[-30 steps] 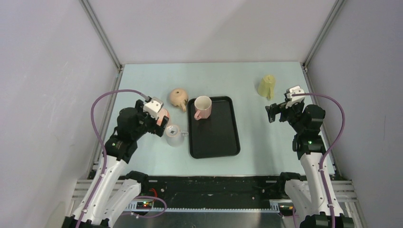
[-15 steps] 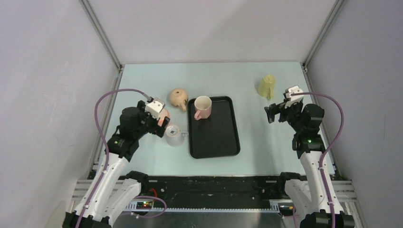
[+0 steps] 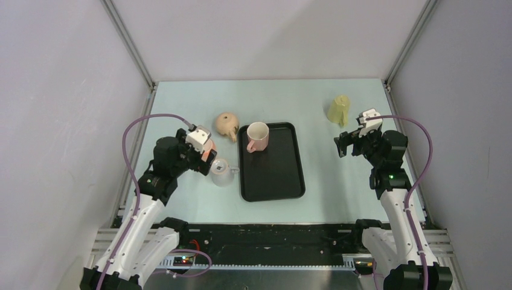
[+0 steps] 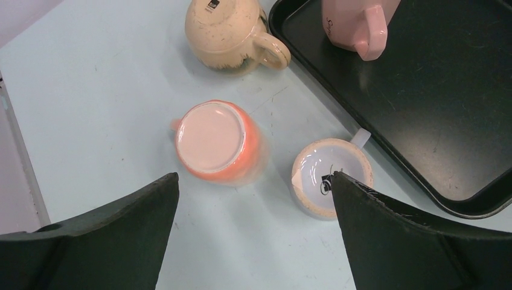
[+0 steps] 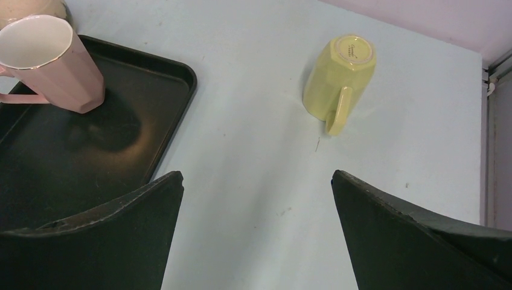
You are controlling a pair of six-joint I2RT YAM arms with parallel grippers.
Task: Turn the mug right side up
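Observation:
Four mugs stand upside down. An orange mug [image 4: 218, 142] and a white mug [image 4: 331, 176] lie just ahead of my left gripper [image 4: 255, 176], which is open and empty above the table between them. A tan mug [image 4: 228, 33] stands further off, left of the tray. A yellow mug [image 5: 340, 73] stands base up at the far right, well ahead of my right gripper [image 5: 256, 175], which is open and empty. A pink mug [image 3: 258, 136] stands upright on the black tray [image 3: 278, 178]. In the top view my left gripper [image 3: 207, 162] partly covers the orange mug [image 3: 211, 151].
The black tray's left edge [image 4: 338, 115] runs close to the white mug. Metal frame rails [image 3: 148, 103] border the table on the left and right. My right gripper [image 3: 342, 145] hovers over bare table between the tray and the yellow mug [image 3: 339, 110].
My left gripper has moved slightly down. My right gripper has drifted slightly down. Both stay open; no mug has moved.

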